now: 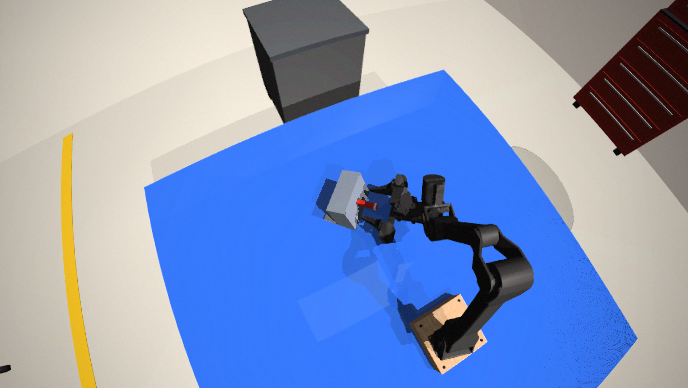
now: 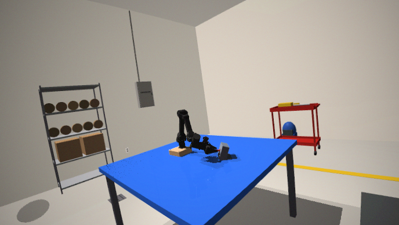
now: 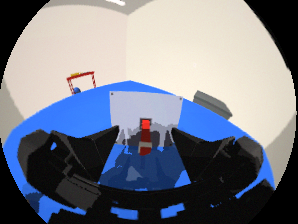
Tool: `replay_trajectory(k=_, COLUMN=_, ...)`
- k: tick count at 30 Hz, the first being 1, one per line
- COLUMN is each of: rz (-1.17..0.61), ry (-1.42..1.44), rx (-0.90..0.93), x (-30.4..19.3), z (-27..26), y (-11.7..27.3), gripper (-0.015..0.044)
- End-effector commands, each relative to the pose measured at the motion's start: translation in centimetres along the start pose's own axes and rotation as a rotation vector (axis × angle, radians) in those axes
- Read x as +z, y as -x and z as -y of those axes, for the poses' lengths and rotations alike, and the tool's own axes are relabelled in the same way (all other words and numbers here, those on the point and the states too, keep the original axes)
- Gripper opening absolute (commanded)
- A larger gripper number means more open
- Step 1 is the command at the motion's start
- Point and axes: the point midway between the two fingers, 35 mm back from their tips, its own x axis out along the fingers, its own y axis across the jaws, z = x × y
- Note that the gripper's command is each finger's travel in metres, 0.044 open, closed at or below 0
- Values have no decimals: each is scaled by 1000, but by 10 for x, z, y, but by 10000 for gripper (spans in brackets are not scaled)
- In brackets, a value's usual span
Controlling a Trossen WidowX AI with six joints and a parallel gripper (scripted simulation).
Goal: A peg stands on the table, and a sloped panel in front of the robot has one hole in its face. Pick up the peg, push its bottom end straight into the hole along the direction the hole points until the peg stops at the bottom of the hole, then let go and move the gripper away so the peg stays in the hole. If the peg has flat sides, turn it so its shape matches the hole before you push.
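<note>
The grey sloped panel [image 1: 344, 194] [image 2: 224, 151] [image 3: 125, 107] stands on the blue table. The red peg [image 1: 369, 204] [image 3: 145, 136], with a pale band near its outer end, points into the dark-edged square hole in the panel's face. Its outer part sticks out of the face, and its inner end is hidden, so its depth cannot be told. My gripper [image 1: 365, 205] [image 3: 145, 129] is open. Its two fingers stand wide apart, one on each side of the peg, with a gap to it on both sides in the wrist view. The fingertips are close to the panel's face.
The arm's wooden base block [image 1: 452, 312] [image 2: 180, 151] is on the blue table [image 1: 240, 250] [image 2: 188, 174]. A dark grey cabinet [image 1: 317, 65] [image 3: 212, 105] stands beyond the table's edge. A red cart [image 2: 296, 108] and a shelf rack stand away from the table.
</note>
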Motion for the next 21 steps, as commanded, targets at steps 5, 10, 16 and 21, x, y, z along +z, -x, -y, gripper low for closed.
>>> replay_trajectory(k=5, rz=-6, ry=3, rx=1, x=-1, z=2, y=14, gripper=440)
replay_trajectory(k=10, rz=-11, ry=2, rx=1, x=-2, z=3, y=22, gripper=440)
replay_trajectory(k=16, rz=-15, ry=1, rx=2, x=-3, z=4, y=32, gripper=440)
replay_trajectory(k=21, rz=-17, ry=1, rx=2, x=-4, z=5, y=40, gripper=440)
